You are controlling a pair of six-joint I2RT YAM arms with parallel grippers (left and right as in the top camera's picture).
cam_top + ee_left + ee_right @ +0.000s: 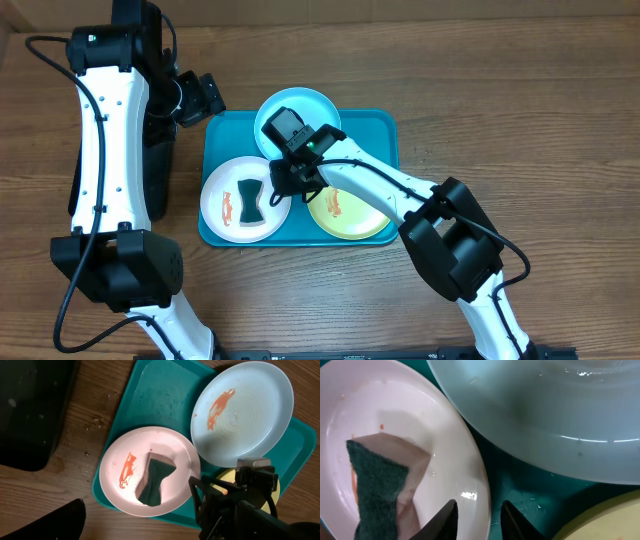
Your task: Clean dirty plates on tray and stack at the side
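The teal tray [375, 130] holds three plates. The white plate [215, 190] lies at the left with an orange smear and a green-backed sponge [250, 200] on it. The light blue plate [310, 105] at the back has an orange smear [219, 407]. The yellow-green plate [350, 220] at the right is smeared too. My right gripper [477, 515] is open, low, with one finger over the white plate [395, 415] and one over the tray [520, 485], astride the rim. My left gripper [205, 98] is open and empty, above the tray's back left corner.
A black tray [160, 170] lies left of the teal tray, also in the left wrist view [30, 405]. Water drops lie on the wood between them. The right arm [400, 195] reaches over the yellow-green plate. Bare wooden table [520, 120] lies to the right.
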